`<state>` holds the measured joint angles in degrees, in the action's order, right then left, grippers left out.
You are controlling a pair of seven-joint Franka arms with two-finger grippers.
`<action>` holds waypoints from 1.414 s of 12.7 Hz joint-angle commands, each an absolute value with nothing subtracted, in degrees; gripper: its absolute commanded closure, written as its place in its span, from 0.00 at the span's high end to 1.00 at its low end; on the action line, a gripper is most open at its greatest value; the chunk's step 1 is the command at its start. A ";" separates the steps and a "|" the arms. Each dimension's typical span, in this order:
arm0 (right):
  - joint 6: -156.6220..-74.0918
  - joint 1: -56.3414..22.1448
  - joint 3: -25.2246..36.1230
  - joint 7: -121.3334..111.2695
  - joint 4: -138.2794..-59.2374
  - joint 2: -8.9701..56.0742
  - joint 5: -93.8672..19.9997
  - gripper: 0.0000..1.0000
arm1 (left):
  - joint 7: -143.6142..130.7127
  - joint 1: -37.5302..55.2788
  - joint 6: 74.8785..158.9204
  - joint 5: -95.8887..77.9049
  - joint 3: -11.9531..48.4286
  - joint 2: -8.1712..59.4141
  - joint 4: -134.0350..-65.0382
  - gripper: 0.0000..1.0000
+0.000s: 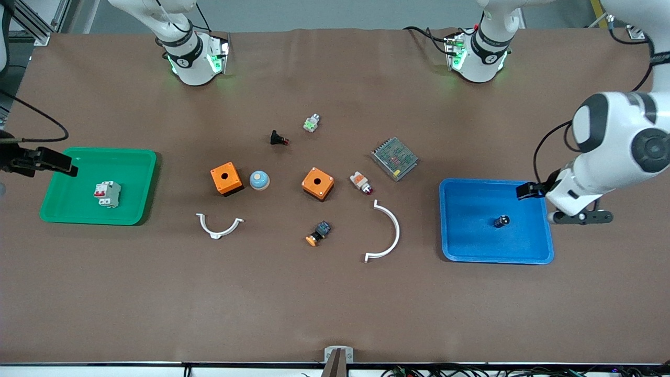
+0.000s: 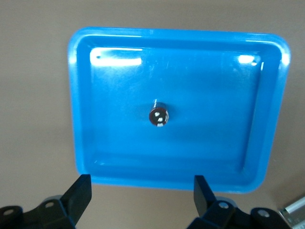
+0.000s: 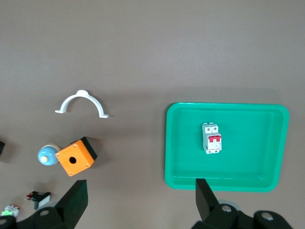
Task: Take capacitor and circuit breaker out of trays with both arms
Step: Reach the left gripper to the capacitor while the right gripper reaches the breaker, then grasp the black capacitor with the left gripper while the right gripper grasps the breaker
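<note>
The capacitor, a tiny black cylinder with a shiny end, stands in the blue tray at the left arm's end of the table; it also shows in the left wrist view. The breaker, a white-grey block with red levers, lies in the green tray at the right arm's end; it also shows in the right wrist view. My left gripper hangs open and empty over the blue tray's edge. My right gripper hangs open and empty over the green tray's edge.
Between the trays lie two orange boxes, a blue-white dome, two white curved clips, an orange-capped button, a white-orange part, a metal mesh box, a black red-tipped part and a green-white part.
</note>
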<state>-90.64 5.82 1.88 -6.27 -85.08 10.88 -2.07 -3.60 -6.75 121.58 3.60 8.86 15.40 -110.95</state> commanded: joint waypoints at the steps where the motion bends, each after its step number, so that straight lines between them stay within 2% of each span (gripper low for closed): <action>1: -91.40 7.99 0.79 -6.42 -84.64 13.87 -1.49 1.00 | -3.52 -7.30 130.14 3.96 9.32 18.70 -114.43 0.73; 2: -91.49 9.48 0.79 -6.50 -84.73 14.67 -2.02 1.00 | -3.52 -7.29 131.73 3.96 9.32 20.63 -114.35 0.67; 5: -92.54 9.84 0.88 -5.89 -88.58 14.76 3.65 1.00 | -3.08 -8.25 135.52 3.96 9.32 24.42 -114.35 0.62; 9: -104.30 12.47 0.79 -6.59 -99.03 14.94 5.54 1.00 | -2.55 -8.61 140.53 3.96 9.32 28.03 -113.91 0.60; 12: -111.86 13.44 0.79 -7.81 -106.32 15.20 5.54 1.00 | -3.34 -8.53 141.33 3.78 9.67 29.26 -112.85 0.59; 16: -121.80 19.50 0.79 -17.99 -107.14 22.66 5.54 1.00 | -3.34 -8.53 141.24 3.78 9.67 29.36 -113.03 0.59; 18: -124.09 20.56 0.79 -18.90 -107.05 25.13 5.45 1.00 | -3.34 -8.61 141.33 3.78 9.67 29.70 -112.77 0.53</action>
